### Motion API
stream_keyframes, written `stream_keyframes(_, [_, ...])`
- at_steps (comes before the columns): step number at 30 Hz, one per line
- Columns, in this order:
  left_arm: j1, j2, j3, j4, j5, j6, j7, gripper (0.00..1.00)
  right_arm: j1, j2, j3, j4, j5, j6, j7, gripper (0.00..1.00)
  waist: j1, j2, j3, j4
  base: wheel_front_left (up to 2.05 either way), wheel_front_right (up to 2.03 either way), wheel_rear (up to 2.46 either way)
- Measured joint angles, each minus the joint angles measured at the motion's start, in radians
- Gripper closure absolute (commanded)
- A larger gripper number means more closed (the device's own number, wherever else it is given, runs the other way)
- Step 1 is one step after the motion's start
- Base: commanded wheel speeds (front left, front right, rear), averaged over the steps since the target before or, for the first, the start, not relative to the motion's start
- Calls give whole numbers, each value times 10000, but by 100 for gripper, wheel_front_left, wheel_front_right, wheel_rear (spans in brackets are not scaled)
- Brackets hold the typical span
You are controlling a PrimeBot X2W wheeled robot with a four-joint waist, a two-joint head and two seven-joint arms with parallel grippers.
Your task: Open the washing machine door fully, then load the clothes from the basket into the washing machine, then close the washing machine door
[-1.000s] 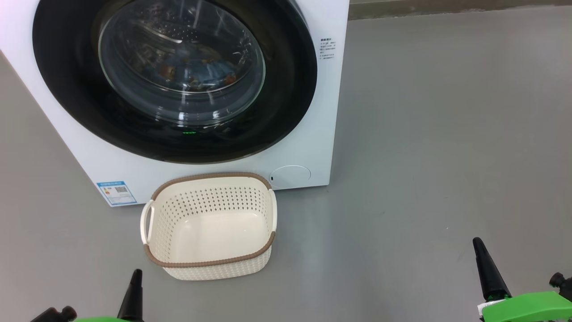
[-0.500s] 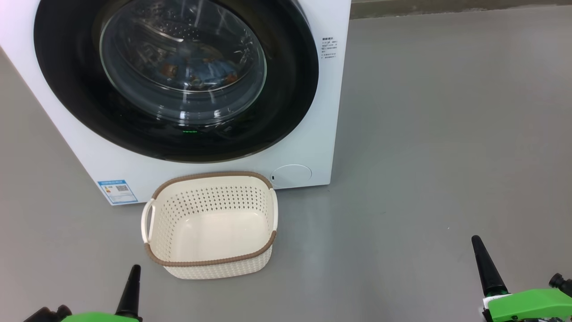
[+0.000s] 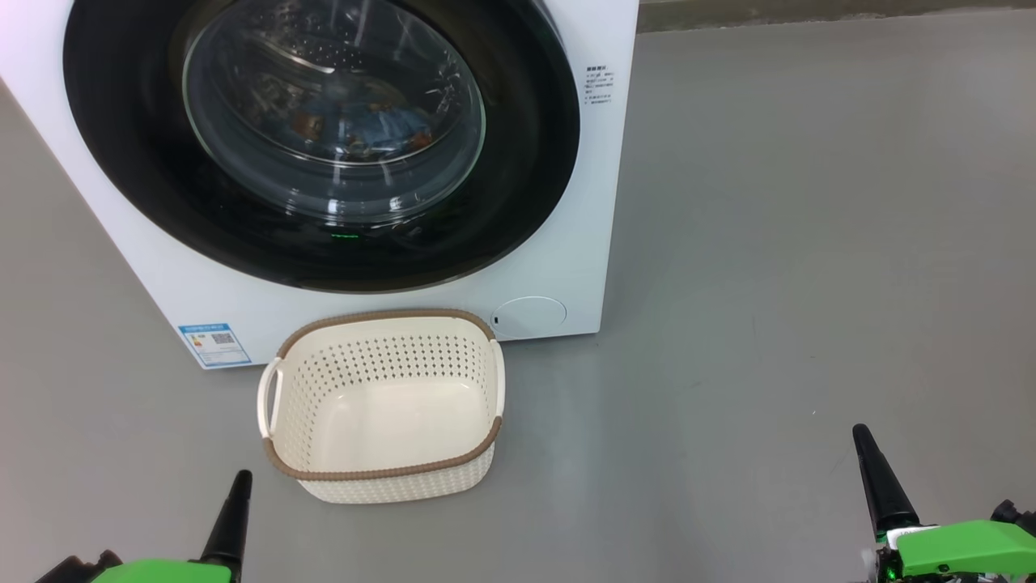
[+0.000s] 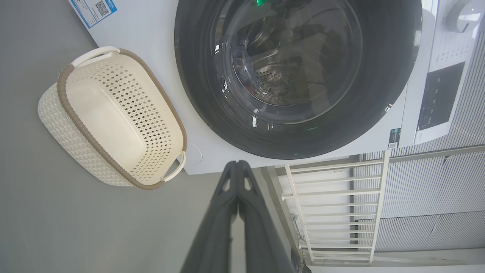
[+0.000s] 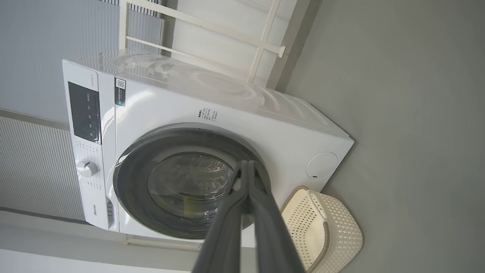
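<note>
The white washing machine [image 3: 566,194] stands ahead with its round black-rimmed door [image 3: 534,162] flat against the front. Through the glass I see blue clothes [image 3: 380,125] with orange-brown prints lying in the drum. The cream basket [image 3: 380,478] with a brown rim sits on the floor right before the machine, with nothing in it. My left gripper [image 3: 240,479] is shut at the lower left, short of the basket. My right gripper [image 3: 860,433] is shut at the lower right, far from the machine. In the wrist views both pairs of fingers [image 4: 238,164] [image 5: 247,163] press together, holding nothing.
Grey floor [image 3: 793,243] spreads wide to the right of the machine. A white rail frame [image 4: 333,197] and ribbed grey wall panels stand behind and beside it. A blue label sticker [image 3: 214,343] and a round cover [image 3: 529,317] sit low on the machine's front.
The head view has shifted slightly, so the machine and basket sit a little higher and to the right in it. Both grippers stay shut and hardly move.
</note>
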Motion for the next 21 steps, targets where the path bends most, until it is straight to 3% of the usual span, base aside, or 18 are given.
stream_keyframes(21, [-348, 4, 311, 188, -2207, -171, 606, 100, -314, 199, -148, 295, 2232, -75, 593, 100, 0, 0, 34, 53, 0, 0, 0])
